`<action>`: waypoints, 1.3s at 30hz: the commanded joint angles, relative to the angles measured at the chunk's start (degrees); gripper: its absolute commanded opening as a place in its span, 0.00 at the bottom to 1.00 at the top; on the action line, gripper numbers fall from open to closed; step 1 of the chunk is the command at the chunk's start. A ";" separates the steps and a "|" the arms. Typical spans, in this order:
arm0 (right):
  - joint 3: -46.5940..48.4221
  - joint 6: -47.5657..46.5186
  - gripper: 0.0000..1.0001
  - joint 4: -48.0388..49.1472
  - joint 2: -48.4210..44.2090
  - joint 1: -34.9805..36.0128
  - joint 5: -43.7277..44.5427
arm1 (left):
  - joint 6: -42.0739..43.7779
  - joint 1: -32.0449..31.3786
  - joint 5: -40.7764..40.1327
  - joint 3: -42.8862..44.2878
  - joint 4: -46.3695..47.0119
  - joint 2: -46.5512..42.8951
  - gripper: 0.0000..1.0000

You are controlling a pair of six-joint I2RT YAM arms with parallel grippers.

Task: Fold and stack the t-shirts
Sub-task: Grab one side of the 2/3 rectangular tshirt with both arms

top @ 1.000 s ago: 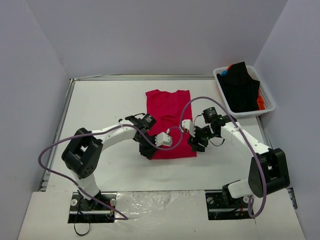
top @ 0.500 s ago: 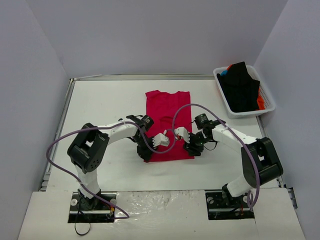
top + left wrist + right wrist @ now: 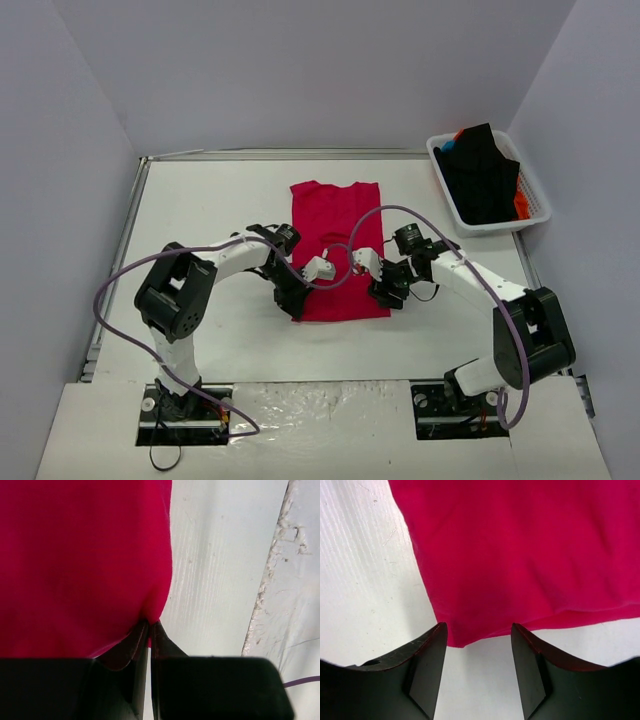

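Folding the shirt, spread flat at the middle of the table, hem toward the arms, neck away. Pinched tight on the near left hem corner with the left gripper, a sliver of red between its fingers. Hovering part-open at the near right corner with the right gripper, jaws astride the hem edge, nothing held yet.

Likely step: taking both hem corners for a fold toward the neck. Lower the right until one finger slides under the cloth, then close well inside the corner, not on the bare edge. Match the depth of the left pinch. Lift both together, level, just clear of the cloth, and carry straight so the hem lands square. Watch for a slipped corner or a dragged, skewed shirt.

Other shirts heaped in the basket, far right.
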 commanded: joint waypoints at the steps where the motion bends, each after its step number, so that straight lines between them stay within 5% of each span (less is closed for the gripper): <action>1: 0.08 1.60 0.50 -2.72 -3.61 0.33 0.64 | 0.39 0.62 5.40 2.84 -0.51 -1.18 0.02; 14: 1.49 -1.82 0.50 -12.92 -1.51 2.96 0.03 | 1.18 1.23 6.19 3.10 -0.95 1.63 0.02; 27: 2.98 -2.88 0.55 -8.00 10.01 3.31 1.17 | 1.36 1.76 6.28 3.19 -1.12 2.77 0.02; 39: 0.44 3.89 0.41 -1.06 10.36 4.89 10.04 | 1.80 1.85 6.54 2.84 -1.30 2.95 0.03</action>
